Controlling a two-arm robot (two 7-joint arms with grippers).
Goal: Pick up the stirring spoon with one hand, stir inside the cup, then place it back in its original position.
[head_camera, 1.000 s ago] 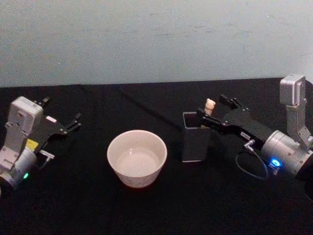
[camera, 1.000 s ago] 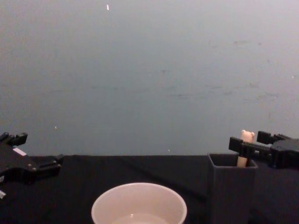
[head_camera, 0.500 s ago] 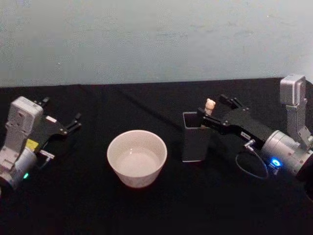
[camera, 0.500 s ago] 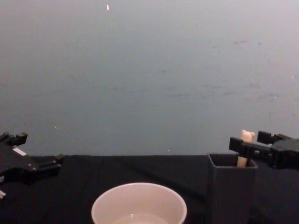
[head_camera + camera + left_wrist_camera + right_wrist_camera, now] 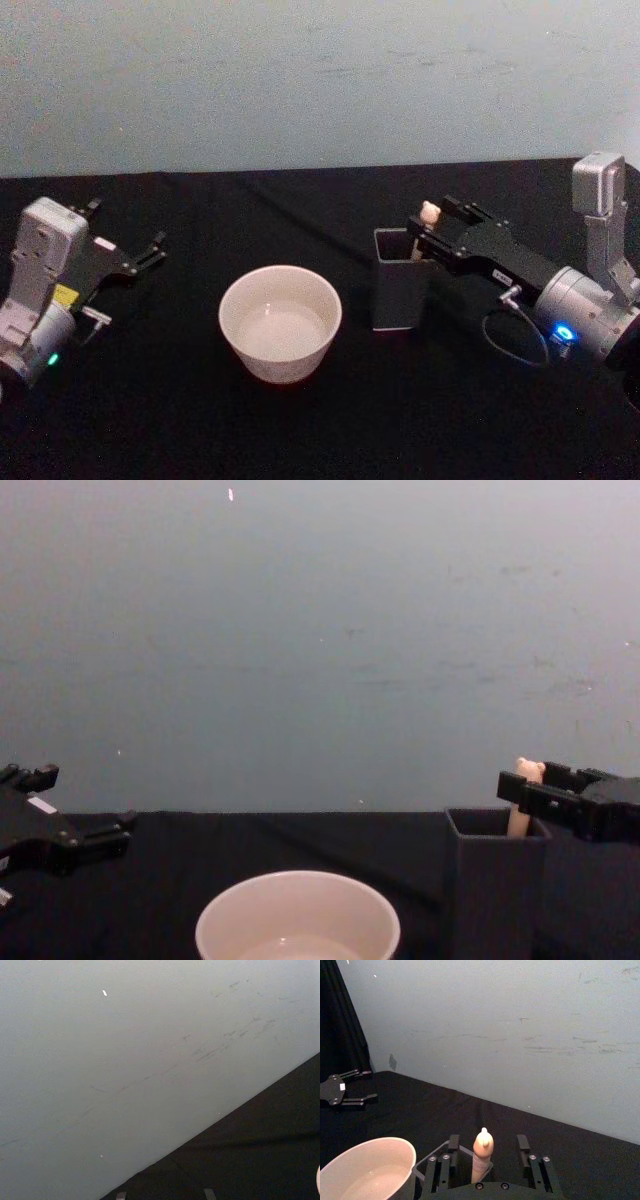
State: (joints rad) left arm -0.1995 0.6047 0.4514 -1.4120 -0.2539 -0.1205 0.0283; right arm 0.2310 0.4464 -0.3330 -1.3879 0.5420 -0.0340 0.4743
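right gripper [image 5: 487, 1138] jaws apart, flanking stirring spoon [image 5: 483, 1155] in holder [image 5: 400, 295]

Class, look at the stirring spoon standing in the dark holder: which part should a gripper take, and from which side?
Best grip the upper handle of the stirring spoon just under the bear head, coming level from the robot's right. It stands nearly upright, the rest sunk in the holder; the open right gripper straddles it.
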